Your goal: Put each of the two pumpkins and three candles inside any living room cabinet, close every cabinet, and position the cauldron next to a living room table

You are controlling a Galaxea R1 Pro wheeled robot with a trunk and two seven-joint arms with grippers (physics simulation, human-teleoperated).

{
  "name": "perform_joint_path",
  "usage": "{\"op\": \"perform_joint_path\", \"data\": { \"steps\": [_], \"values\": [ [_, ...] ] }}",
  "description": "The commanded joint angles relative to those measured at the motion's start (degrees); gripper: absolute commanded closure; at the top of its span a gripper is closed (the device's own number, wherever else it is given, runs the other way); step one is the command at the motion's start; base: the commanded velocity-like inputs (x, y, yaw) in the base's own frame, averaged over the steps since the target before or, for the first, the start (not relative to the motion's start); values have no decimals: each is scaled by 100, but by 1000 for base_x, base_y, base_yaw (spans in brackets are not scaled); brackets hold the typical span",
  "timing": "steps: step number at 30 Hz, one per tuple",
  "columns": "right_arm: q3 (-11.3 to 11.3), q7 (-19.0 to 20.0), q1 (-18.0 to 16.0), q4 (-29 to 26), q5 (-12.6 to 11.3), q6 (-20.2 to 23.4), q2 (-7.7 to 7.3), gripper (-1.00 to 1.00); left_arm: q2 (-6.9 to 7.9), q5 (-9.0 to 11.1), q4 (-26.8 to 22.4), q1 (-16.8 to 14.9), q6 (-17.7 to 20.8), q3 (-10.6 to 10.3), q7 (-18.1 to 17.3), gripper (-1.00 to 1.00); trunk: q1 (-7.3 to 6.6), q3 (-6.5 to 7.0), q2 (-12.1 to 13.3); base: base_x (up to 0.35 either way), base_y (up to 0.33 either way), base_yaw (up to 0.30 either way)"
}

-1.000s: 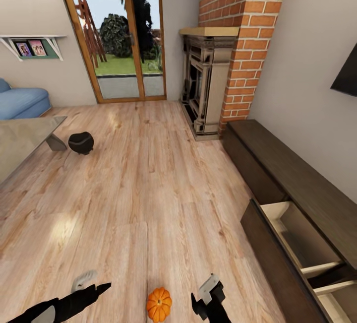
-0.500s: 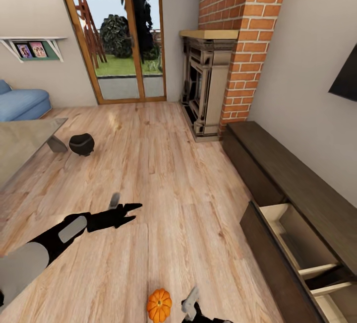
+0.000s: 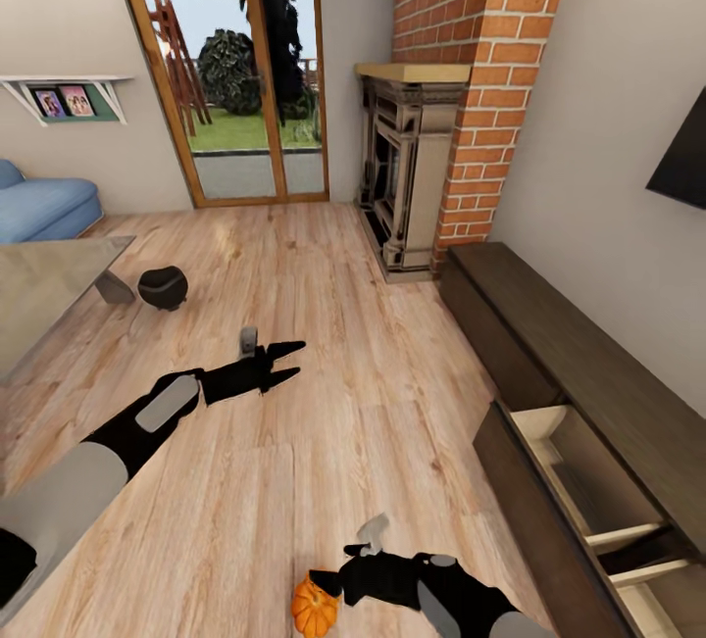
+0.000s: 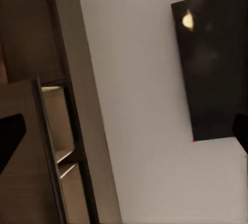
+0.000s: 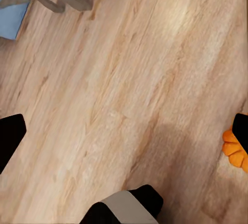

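Note:
One orange pumpkin [image 3: 312, 609] lies on the wood floor at the bottom of the head view. My right gripper [image 3: 329, 581] points left just above and beside it, open; in the right wrist view [image 5: 124, 133] the pumpkin [image 5: 235, 150] sits by one fingertip [image 5: 241, 129], outside the jaws. My left gripper [image 3: 290, 362] hangs open over the mid floor, holding nothing; its wrist view [image 4: 124, 133] looks at the cabinet [image 4: 62, 105]. The black cauldron [image 3: 162, 286] stands on the floor by the corner of the grey table [image 3: 39, 285]. The dark cabinet [image 3: 588, 364] runs along the right wall with one drawer [image 3: 574, 481] pulled open, showing nothing inside.
A brick fireplace [image 3: 407, 163] stands beyond the cabinet's far end. Glass patio doors [image 3: 240, 79] are at the back and a blue sofa [image 3: 44, 202] is at far left. The wall TV [image 3: 681, 163] hangs above the cabinet. Open floor lies between table and cabinet.
My left arm has risen and reached forward over the floor. The right arm has swung left, its gripper now beside the pumpkin. The pumpkin and cauldron stay put.

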Motion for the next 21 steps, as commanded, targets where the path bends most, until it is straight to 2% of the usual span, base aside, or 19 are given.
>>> {"op": "perform_joint_path", "data": {
  "steps": [1, 8, 15, 21],
  "values": [
    [3, -2, -70, -2, -60, 37, -1, -100, -29, 0, -8, -48, -8, 7, 13, -100, -23, 18, 42, 0, 0, 0],
    [-11, -4, -227, 11, -138, 73, -8, -100, -66, 5, -180, -119, 0, 212, 20, -100, -176, 144, 322, 0, 0, 0],
    [-14, -9, -237, 9, -137, 74, -16, -100, -95, 4, -200, -117, 10, 248, 15, -100, -330, 269, 603, 0, 0, 0],
    [-18, -36, -241, 8, -141, 74, -14, -100, -58, 78, -146, -103, -20, 307, -30, -100, -330, 269, 603, 0, 0, 0]
  ]
}}
